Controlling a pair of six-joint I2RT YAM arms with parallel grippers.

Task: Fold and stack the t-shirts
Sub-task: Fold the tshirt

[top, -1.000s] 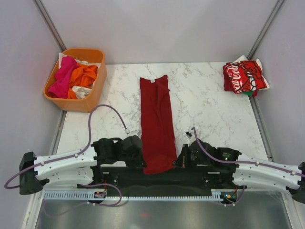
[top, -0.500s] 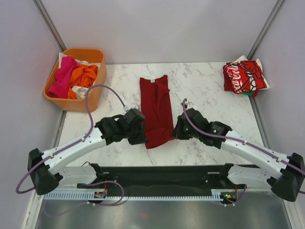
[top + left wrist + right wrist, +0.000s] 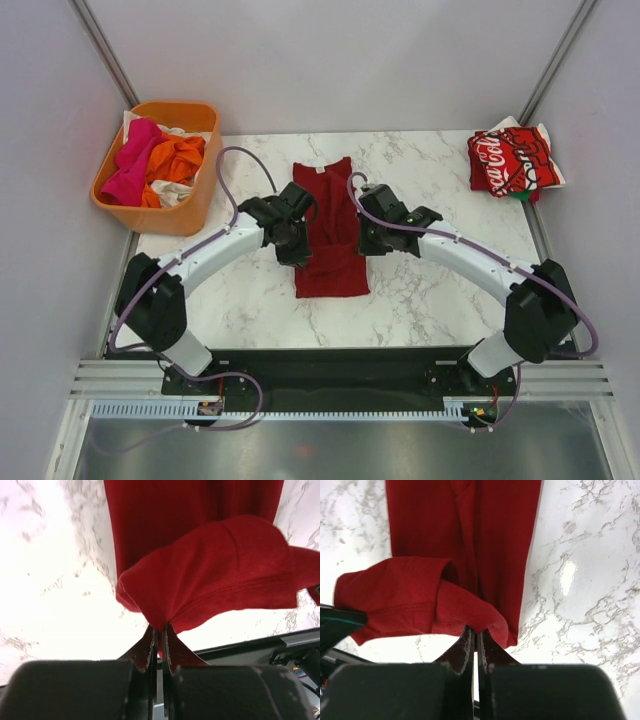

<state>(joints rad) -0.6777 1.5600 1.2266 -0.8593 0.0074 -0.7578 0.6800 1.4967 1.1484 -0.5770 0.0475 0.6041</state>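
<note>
The dark-red t-shirt (image 3: 328, 235) lies as a long narrow strip in the middle of the table, its near end lifted and carried back over itself. My left gripper (image 3: 297, 245) is shut on the left corner of the hem (image 3: 157, 622). My right gripper (image 3: 367, 240) is shut on the right corner of the hem (image 3: 479, 625). Both hold the hem above the strip's middle. A folded bright red Coca-Cola tee (image 3: 513, 162) sits at the far right corner. Pink, orange and white tees (image 3: 155, 165) fill the tub.
An orange plastic tub (image 3: 185, 216) stands at the far left corner of the marble table (image 3: 430, 290). Grey walls with metal posts close in the back and sides. The black base rail runs along the near edge.
Both grippers have moved from the near edge toward the far side, carrying the shirt's near hem up and over the strip. The shirt now looks about two-thirds as long.
</note>
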